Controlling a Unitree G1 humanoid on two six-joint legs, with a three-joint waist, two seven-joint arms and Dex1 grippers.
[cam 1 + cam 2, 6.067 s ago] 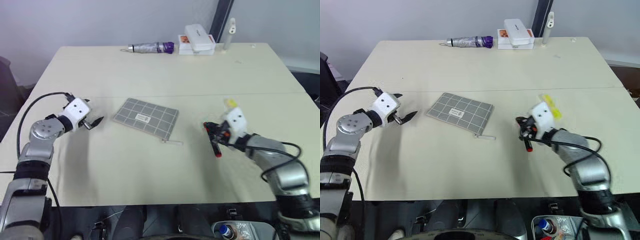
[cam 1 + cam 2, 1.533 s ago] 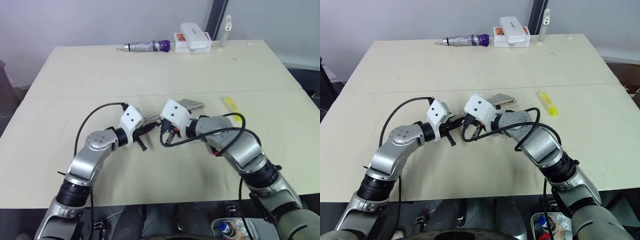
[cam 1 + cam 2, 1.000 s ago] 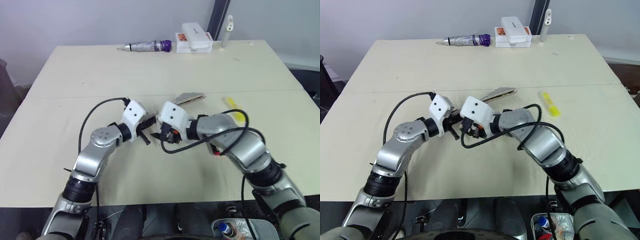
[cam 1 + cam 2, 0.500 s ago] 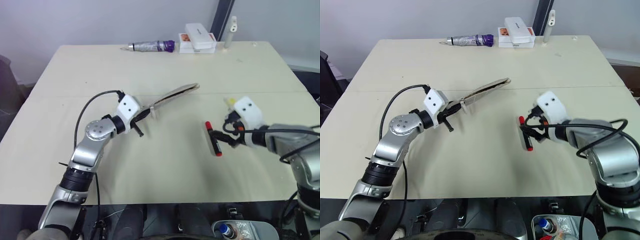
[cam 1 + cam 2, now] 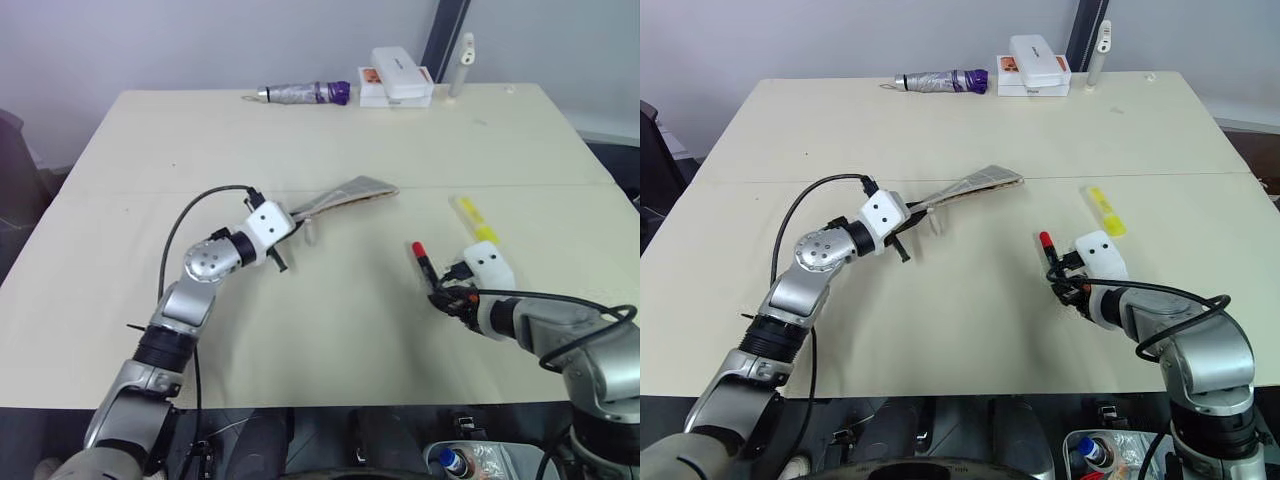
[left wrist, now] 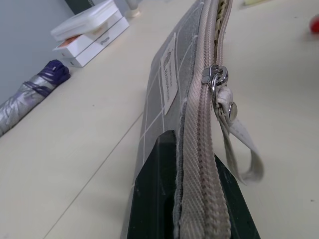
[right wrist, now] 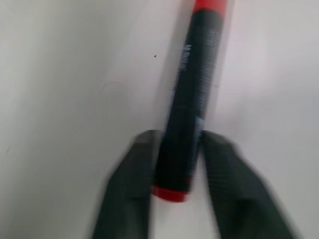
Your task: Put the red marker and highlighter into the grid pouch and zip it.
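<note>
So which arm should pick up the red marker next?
The right. Its gripper already straddles the red marker, while the left gripper is busy holding up the grid pouch.

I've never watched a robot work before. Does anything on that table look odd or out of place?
Only the grid pouch: the left gripper pinches one end, so it stands on edge, tilted off the table. The red marker sits between the right gripper's fingers; the highlighter lies flat.

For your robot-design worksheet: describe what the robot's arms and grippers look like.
Both arms are silver-grey metal with round joints and black sections, and a loose black cable loops along each. The left gripper and right gripper each have a white boxy wrist housing with small dark dots and two black fingers.
</note>
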